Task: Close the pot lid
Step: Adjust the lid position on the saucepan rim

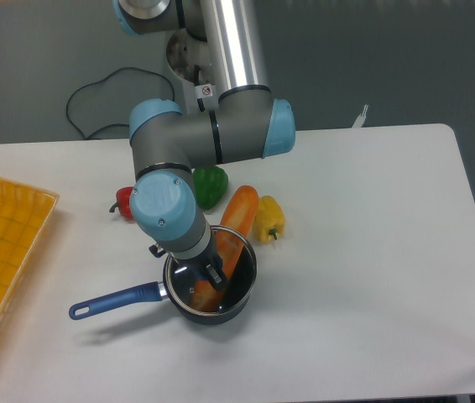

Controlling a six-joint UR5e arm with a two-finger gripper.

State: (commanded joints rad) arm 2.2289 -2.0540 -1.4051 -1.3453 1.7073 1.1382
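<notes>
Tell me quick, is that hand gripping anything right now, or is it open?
Hand: low over the small dark saucepan with the long blue handle, fingers close together; whether it grips anything cannot be told from this view.

Dark grey pot (236,304), blue handle; orange carrot (236,220), yellow (268,218), green (211,185), red peppers (123,201); white table (372,235).

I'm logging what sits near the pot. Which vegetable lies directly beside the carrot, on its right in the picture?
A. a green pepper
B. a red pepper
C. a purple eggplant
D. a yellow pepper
D: the yellow pepper lies right of the carrot; the green pepper and red pepper are to its left.
</notes>
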